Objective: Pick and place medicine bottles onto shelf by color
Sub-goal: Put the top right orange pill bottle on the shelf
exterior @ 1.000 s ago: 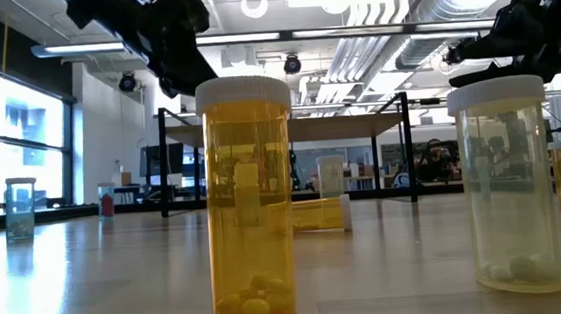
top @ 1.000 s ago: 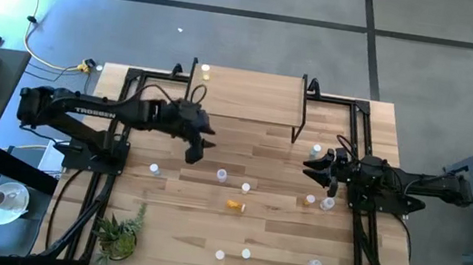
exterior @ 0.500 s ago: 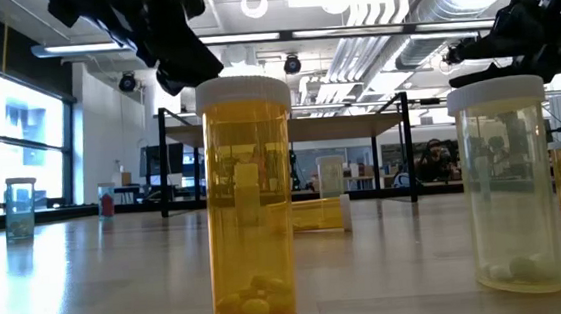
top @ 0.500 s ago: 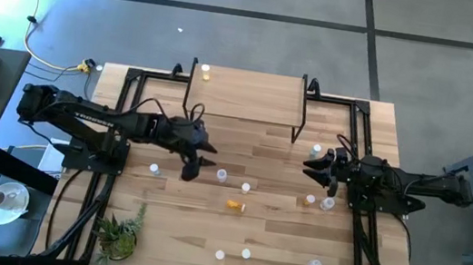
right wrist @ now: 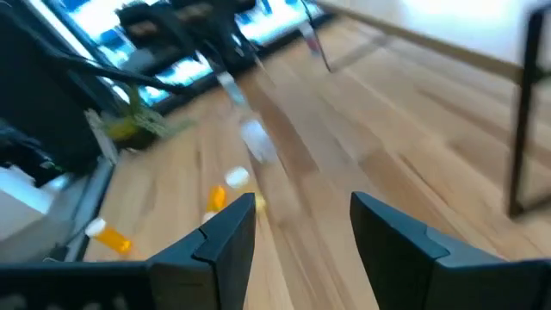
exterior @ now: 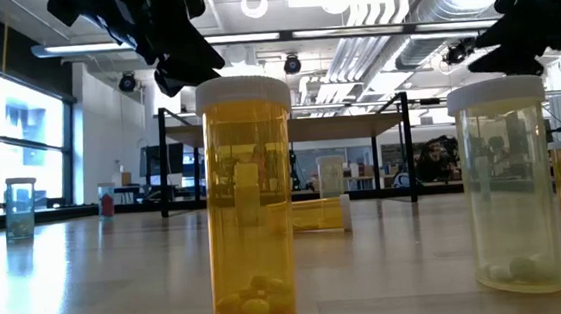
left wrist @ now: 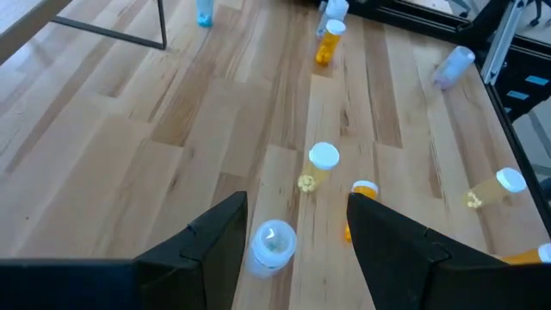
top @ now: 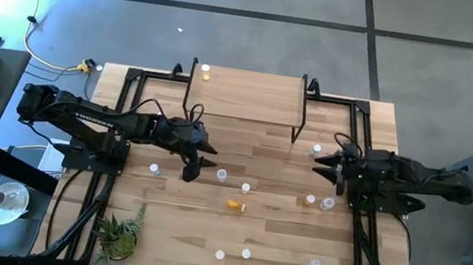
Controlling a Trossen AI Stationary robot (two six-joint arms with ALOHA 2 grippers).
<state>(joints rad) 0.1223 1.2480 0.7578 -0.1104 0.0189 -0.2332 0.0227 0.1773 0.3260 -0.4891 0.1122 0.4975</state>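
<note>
My left gripper (top: 191,168) hangs open above the table's middle, left of a clear white-capped bottle (top: 221,174). In the left wrist view that bottle (left wrist: 274,243) stands upright and shows between my open fingers (left wrist: 297,207), untouched. A yellowish bottle (left wrist: 320,164) stands just beyond it, and an orange bottle (top: 236,206) lies on its side. My right gripper (top: 322,165) is open and empty at the table's right, near a bluish bottle (top: 317,149). The shelf (top: 246,97) stands at the far edge with one bottle (top: 205,74) on its far left corner.
Two bottles (top: 309,200) (top: 328,203) stand by the right arm and one (top: 154,169) near the left arm. Several stand along the near edge, among them an orange one (exterior: 249,205) and a clear one (exterior: 508,184). A small plant (top: 117,236) sits at the near left corner.
My left gripper has moved from near the shelf toward the table's near edge, coming beside the clear bottle, and stays open. My right gripper has drawn back a little toward the table's right edge and risen, still open. No bottle has moved.
</note>
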